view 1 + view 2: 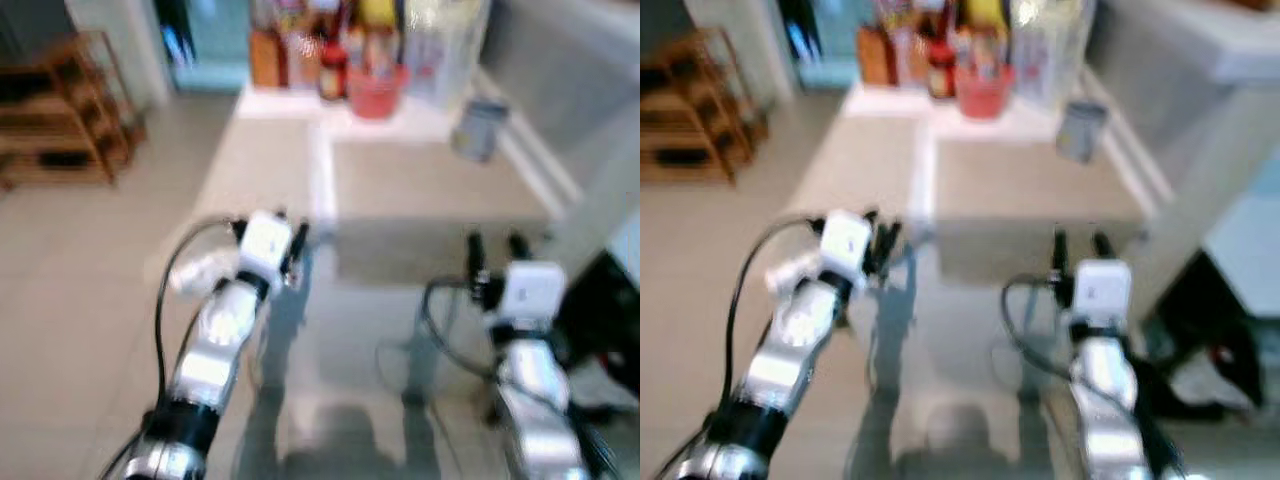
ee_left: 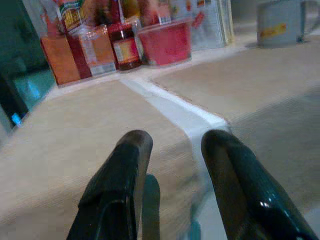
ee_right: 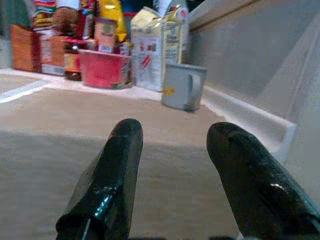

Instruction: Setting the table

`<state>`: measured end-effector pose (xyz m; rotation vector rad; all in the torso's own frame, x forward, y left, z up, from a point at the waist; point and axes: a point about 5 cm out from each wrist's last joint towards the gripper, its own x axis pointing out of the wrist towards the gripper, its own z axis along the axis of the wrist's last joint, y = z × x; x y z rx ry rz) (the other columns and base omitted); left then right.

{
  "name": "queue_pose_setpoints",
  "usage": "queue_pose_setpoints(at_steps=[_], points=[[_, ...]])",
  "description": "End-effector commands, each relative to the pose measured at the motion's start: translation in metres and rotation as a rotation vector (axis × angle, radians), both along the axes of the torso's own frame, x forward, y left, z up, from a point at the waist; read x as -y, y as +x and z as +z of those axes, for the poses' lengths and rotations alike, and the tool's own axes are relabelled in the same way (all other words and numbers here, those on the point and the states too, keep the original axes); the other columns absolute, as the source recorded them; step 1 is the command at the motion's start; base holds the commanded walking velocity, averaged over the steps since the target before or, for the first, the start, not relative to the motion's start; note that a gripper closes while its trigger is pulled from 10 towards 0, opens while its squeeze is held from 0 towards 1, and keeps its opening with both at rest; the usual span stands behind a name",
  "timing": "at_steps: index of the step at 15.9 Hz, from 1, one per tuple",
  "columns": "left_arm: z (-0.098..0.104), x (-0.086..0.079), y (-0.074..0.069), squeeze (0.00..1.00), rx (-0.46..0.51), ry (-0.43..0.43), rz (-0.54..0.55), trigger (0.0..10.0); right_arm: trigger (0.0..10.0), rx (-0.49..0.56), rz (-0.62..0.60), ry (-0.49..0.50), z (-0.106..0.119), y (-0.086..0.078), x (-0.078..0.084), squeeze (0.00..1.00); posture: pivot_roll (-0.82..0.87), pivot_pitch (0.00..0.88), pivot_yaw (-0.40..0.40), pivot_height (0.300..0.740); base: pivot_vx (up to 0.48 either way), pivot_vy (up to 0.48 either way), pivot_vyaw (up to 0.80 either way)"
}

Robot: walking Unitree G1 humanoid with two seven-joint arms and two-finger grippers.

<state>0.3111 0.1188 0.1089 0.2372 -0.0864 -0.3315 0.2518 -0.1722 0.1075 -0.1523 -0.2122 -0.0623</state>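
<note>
**Both grippers empty over near edge of table, mats laid, mug at far right**

Table (image 1: pixel 320 330) w/ glassy top sits right ahead of robot. Two beige placemats lie flat on it side by side: left placemat (image 1: pixel 262 165) and right placemat (image 1: pixel 430 180), w/ a pale strip of bare table between them. Grey mug (image 3: pixel 182 86) stands upright on/near far right corner of right placemat, close to the wall; handle faces the wall side in right wrist view. Head views blurred, so exact edge contact can't be told.

Along far end of table, a row of pantry stuff: red bowl (image 3: pixel 104 68) just beside a red-lidded jar (image 2: pixel 123 46), orange boxes (image 2: pixel 60 59) at left end, milk carton (image 3: pixel 156 46) between bowl and mug, yellow packet (image 3: pixel 111 20) behind the bowl. Labels too blurred to read.

Left gripper (image 2: pixel 172 150) hovers low over near part of left placemat, by the pale strip; fingers apart, nothing between them. Right gripper (image 3: pixel 172 137) hovers over near part of right placemat, pointing toward mug but well apart from it; fingers also spread, holding nothing. Both silver arms reach fwd from bottom of head views, cables looping beside each.

Off table: wooden rack (image 1: pixel 65 110) stands on tiled floor (image 1: pixel 60 290) at far left. Dark object on floor at right, beside table; can't tell what it is.
</note>
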Motion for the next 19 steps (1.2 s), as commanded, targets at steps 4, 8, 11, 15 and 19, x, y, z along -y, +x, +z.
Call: queue_pose_setpoints(at_steps=[4,8,11,15,19], points=[[0.006,-0.003,0.007,0.00,0.013,0.016,0.036,10.0,10.0,-0.019,0.006,-0.015,-0.002,0.000,0.003,0.00,-0.03,0.000,0.023,0.740,0.352,-0.316,0.00],[0.005,-0.005,0.009,0.00,0.022,0.032,0.067,10.0,10.0,-0.030,0.017,-0.021,-0.004,-0.001,0.002,0.00,-0.03,0.000,0.021,0.740,0.199,-0.131,0.00],[0.008,-0.005,0.010,0.00,0.039,0.026,0.075,10.0,10.0,-0.021,0.025,-0.027,0.000,0.001,0.001,0.00,-0.03,0.000,0.021,0.740,0.000,0.000,0.00],[0.010,-0.004,0.008,0.00,0.053,0.015,0.077,10.0,10.0,0.019,0.030,-0.031,0.013,0.011,0.001,0.00,-0.02,0.000,0.018,0.740,0.460,0.000,0.00],[0.011,-0.005,0.008,0.00,0.060,0.016,0.083,10.0,10.0,0.014,0.053,-0.031,0.013,0.013,-0.003,0.00,-0.02,0.000,0.014,0.740,0.454,0.000,0.00]])
